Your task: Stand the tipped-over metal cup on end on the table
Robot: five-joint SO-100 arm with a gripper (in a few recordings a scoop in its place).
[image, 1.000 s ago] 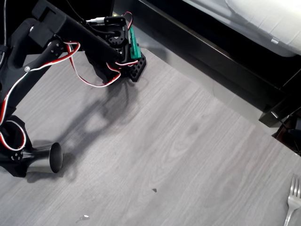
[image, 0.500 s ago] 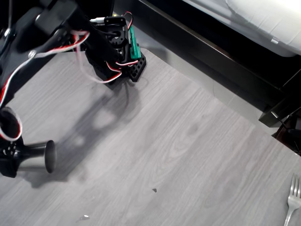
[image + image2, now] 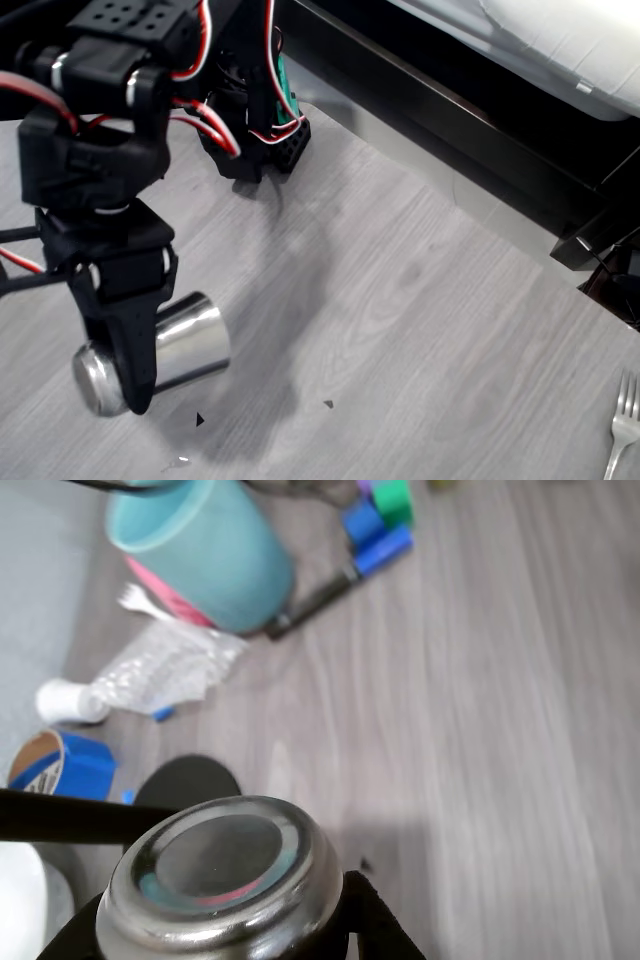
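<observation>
Holding the metal cup clamped in its jaws near the closed base and lifted off the desk, tilted, the gripper carries a light, stiff, slippery steel tumbler, best gripped across its smooth tapered wall

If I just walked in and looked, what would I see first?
First you'd see the shiny metal cup held off the table by the black tool, at the overhead view's lower left, closed base toward the camera. In the wrist view that round base sits at the bottom. Above it, upper left, stands a big turquoise cup with bright blue and green blocks beside it.
</observation>
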